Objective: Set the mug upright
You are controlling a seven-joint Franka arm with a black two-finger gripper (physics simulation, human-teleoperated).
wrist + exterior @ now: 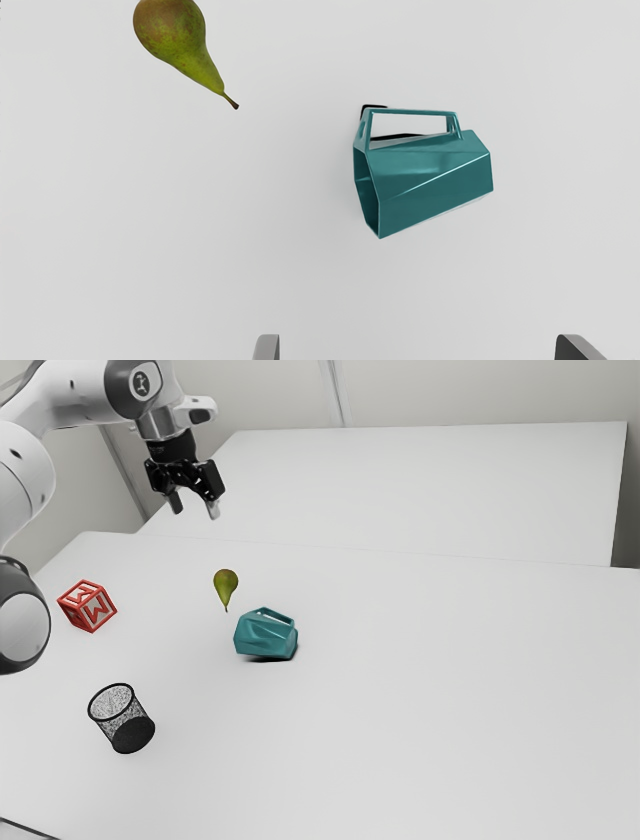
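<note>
1. On its side on the white desk (450, 710) lies the teal faceted mug (425, 175), your subject, its open mouth facing sideways toward the pear (177, 45) and its angular handle (415, 112) out from the body.

2. Above the desk, toward the exterior view's left from the mug, hangs the tool (195, 510), its fingers spread wide apart in the wrist view, with nothing between them and nothing held.

3. At this moment, your step in hand appears to be reaching the mug and taking hold; as it lies, the task is unmet.

4. Next, your move calls for bringing the open tool over the mug and lowering it, fingers lined up to close across the body or on the handle, clear of the nearby pear.

5. Once you have a firm hold, the job calls for a lift and a turn that brings the mouth up and the base down, then a level set-down before release. The slanted facets could let the mug slip or roll if you close off-centre.

6. Well apart from the mug, a red letter block (87, 606) and a black mesh pencil cup (121, 718) look unlikely to trouble your approach.
</note>
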